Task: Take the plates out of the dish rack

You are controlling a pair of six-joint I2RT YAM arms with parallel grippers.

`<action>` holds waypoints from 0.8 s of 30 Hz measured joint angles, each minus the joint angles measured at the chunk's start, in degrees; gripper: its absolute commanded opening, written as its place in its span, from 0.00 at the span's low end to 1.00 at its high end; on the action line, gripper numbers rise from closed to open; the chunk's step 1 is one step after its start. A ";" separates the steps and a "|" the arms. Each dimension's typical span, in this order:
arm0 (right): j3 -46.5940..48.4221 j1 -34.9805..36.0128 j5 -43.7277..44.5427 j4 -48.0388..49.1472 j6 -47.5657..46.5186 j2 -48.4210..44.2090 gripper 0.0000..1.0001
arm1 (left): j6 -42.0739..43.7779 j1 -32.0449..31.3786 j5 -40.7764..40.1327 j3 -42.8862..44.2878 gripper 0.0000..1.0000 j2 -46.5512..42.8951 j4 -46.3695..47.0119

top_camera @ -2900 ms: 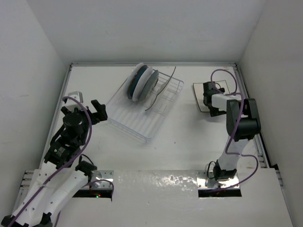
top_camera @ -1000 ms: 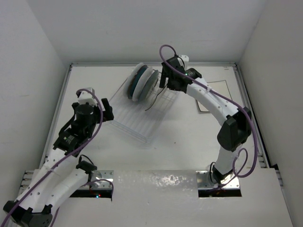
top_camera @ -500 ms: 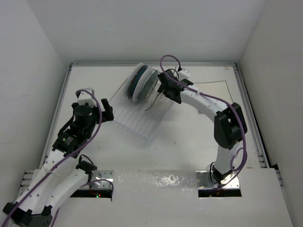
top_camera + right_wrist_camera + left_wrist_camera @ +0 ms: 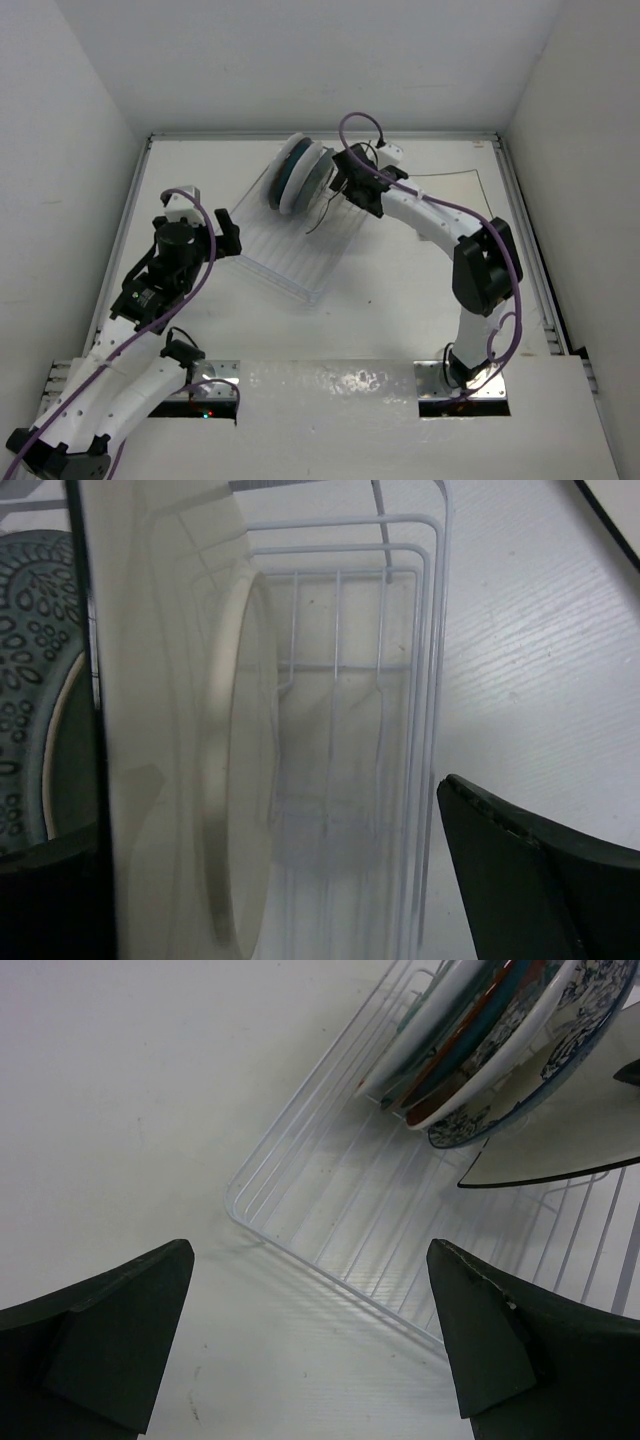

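The white wire dish rack (image 4: 290, 255) lies angled at upper centre of the surface (image 4: 400, 300). At its far end stand round floral plates (image 4: 298, 175). Beside them a cream, dark-rimmed square plate (image 4: 170, 730) sits inside the wide-open right hand (image 4: 250, 820), seemingly untouched. The left hand (image 4: 308, 1250) gapes too.

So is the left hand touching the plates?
Apart. In the left wrist view the open left hand is by the dish rack's corner, and the plates stand farther back with bare wires between.
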 measured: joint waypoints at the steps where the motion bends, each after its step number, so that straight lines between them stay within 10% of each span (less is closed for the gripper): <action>1: 0.48 -0.02 0.04 -0.42 -0.04 0.00 0.99 | 0.00 0.00 0.04 0.02 1.00 0.00 0.00; 15: 5.25 -0.11 0.17 -1.66 -0.44 -1.18 0.99 | 0.15 0.00 0.26 0.00 1.00 0.11 0.00; 24: 8.94 -0.11 0.17 -4.74 -0.13 -1.05 0.76 | 0.15 0.00 0.24 0.00 1.00 0.35 0.00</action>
